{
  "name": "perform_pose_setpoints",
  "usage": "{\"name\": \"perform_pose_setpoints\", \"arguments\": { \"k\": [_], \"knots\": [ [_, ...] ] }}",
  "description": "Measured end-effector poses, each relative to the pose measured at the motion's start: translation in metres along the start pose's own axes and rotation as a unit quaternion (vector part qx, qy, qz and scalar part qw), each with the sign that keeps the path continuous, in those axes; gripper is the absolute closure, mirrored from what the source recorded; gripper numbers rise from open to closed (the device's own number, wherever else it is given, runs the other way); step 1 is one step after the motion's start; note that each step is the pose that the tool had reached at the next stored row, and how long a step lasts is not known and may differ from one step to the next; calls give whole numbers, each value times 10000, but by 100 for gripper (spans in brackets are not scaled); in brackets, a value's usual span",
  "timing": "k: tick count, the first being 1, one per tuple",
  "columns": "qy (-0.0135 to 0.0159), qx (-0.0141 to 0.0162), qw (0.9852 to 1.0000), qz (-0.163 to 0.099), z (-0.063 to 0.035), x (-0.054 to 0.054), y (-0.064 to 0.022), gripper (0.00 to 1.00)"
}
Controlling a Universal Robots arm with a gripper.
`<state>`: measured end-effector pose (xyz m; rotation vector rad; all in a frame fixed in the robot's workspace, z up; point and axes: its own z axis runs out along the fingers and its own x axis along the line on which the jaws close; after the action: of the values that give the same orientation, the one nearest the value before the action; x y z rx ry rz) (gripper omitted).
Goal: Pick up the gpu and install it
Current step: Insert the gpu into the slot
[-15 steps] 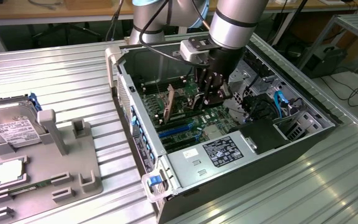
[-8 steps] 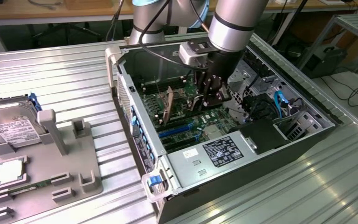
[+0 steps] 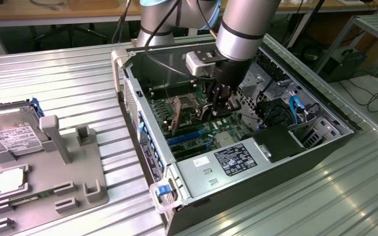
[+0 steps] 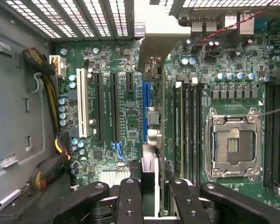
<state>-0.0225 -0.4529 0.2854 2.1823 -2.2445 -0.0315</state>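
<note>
Tool [image 4: 155, 198] was clamped on gpu [image 4: 150, 177], dark fingers [image 4: 129, 200] on both flat faces, card seen edge-on in wrist view. Was down inside open PC case [image 3: 175, 169], which lay on its side on ribbed metal worktop [image 3: 57, 83]. In ext. view, tool [image 3: 218, 101] hung low over mobo [image 3: 225, 130], approx. mid-board.

Gpu was held upright on its long edge, running lengthwise along blue slot [image 4: 144, 107] and just above it or at it. Couldn't tell if edge connector had touched or entered slot. Pale end bracket [image 4: 156, 32] pointed toward slotted rear wall of case, blurred. Sat between black expansion slots on one side and RAM slots plus empty CPU socket [image 4: 231, 144] on the other.

Handling, as a judgement: prob. light, stiff and thin, so little sag in a mid-card grip. Fragile though: bare PCB, small parts and fan on one face, so squeeze should land on flat board areas or heatsink body, not fan blades or connector edge. Bracket end likely the heavier, so an off-centre hold could let it tip. Smooth faces might slip under push force, and a tilted card could jam or scrape slot.

Off to ext. view's left, hard drive [image 3: 15, 135] w/ white label sat in grey fixture [image 3: 77, 191], well apart from case.
</note>
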Motion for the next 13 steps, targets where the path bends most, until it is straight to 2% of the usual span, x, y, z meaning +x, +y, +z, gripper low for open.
{"name": "perform_pose_setpoints", "arguments": {
  "k": [6,9,11,13],
  "knots": [
    [11,4,10000,0,96,1,98,73],
    [10,35,10000,1,115,3,161,73],
    [8,74,10000,0,129,4,200,73],
    [8,81,10000,0,131,4,204,73]
  ]
}}
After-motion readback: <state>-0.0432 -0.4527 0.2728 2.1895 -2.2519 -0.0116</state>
